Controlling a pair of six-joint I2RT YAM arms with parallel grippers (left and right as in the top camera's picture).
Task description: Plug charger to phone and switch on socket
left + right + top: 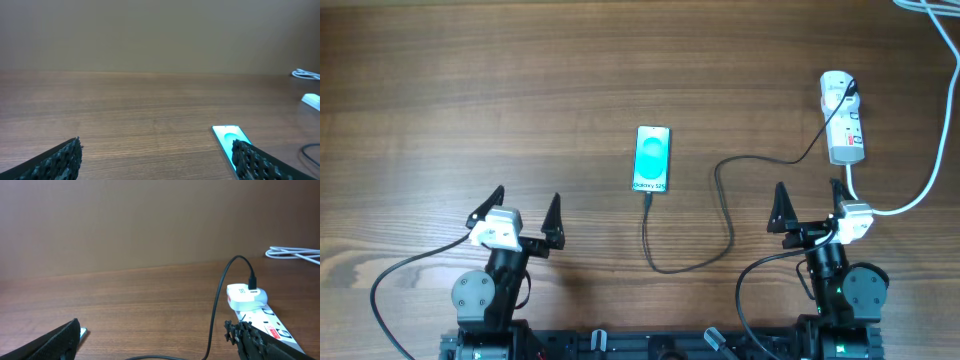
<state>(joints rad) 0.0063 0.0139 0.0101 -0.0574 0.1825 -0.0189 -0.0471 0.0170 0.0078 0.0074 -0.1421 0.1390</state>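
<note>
**Both pincers open, nothing held**

Your left pincer (528, 193) and right pincer (808, 188) stand wide apart over the surface (470, 90), gripping nothing. The phone (652, 158) lies between them, farther out. The charger (725, 200) meets its near edge, then loops right to the socket (843, 118) just beyond your right pincer.

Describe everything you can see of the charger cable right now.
The charger is a thin black cable lying slack on the table. One end is plugged into a white adapter on the far end of the socket; it curves left, loops back toward the robot, and its plug tip meets the phone at its near short edge. Whether the tip is seated cannot be told. The left hand and right hand are open, clear of it.
</note>
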